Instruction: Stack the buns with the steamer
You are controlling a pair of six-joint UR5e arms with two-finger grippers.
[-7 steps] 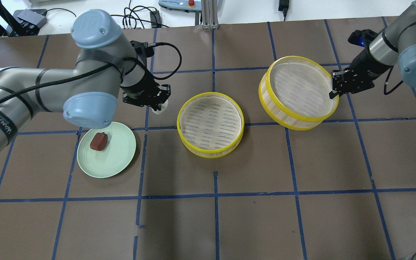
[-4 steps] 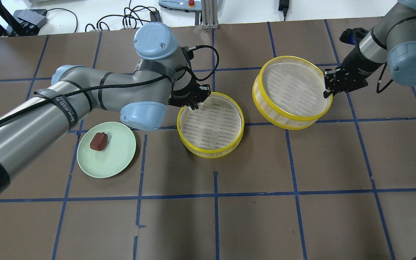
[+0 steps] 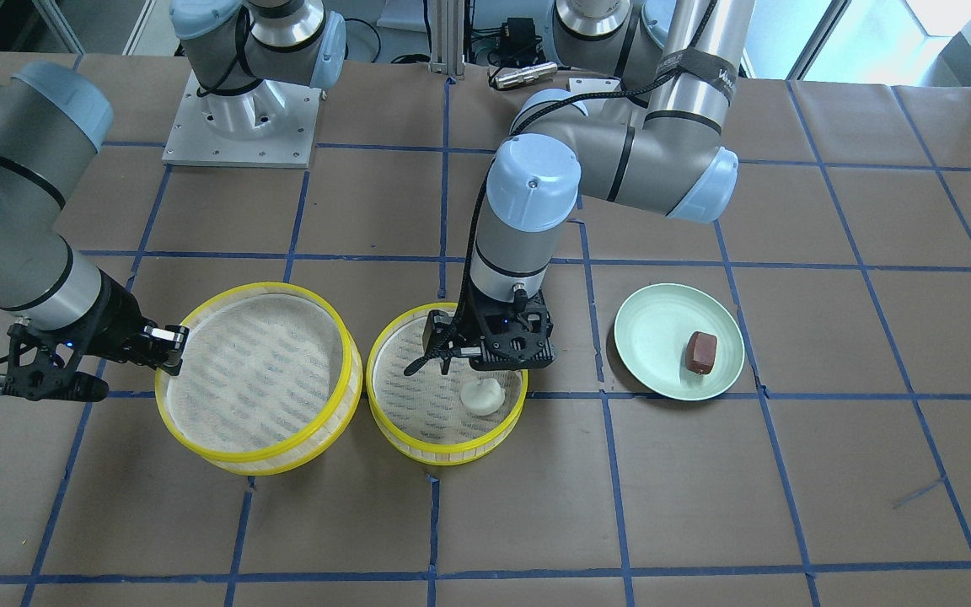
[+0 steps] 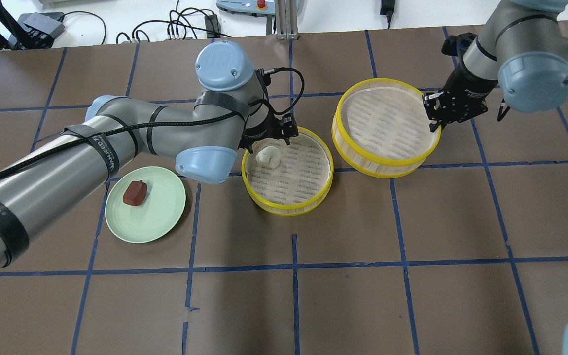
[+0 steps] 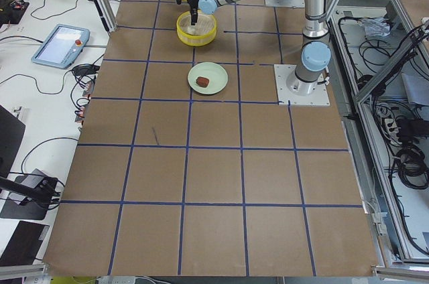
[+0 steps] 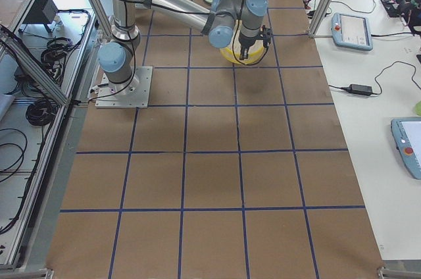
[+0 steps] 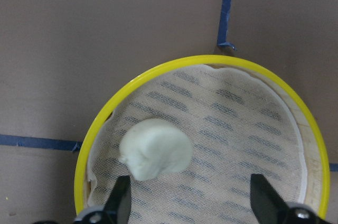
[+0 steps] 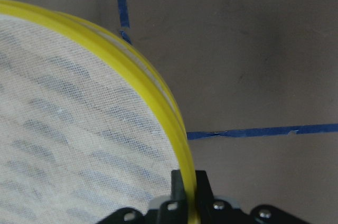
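A white bun (image 4: pixel 269 157) lies in the middle yellow-rimmed steamer (image 4: pixel 289 209), near its far left side; it also shows in the left wrist view (image 7: pixel 156 148) and the front view (image 3: pixel 482 394). My left gripper (image 4: pixel 270 138) is open and empty just above the bun, its fingers (image 7: pixel 119 203) spread on either side. A reddish-brown bun (image 4: pixel 134 193) sits on the pale green plate (image 4: pixel 160 222). My right gripper (image 4: pixel 432 121) is shut on the rim (image 8: pixel 153 92) of a second steamer tray (image 4: pixel 387 170), holding it tilted to the right of the first.
Blue tape lines grid the brown table. Cables and equipment lie along the far edge (image 4: pixel 190 22). The arm bases (image 3: pixel 241 110) stand at the robot's side. Operator tablets sit on side benches (image 5: pixel 60 43).
My left gripper moved right from beside the plate to over the middle steamer and let go of the white bun there. My right gripper carried the second steamer leftward.
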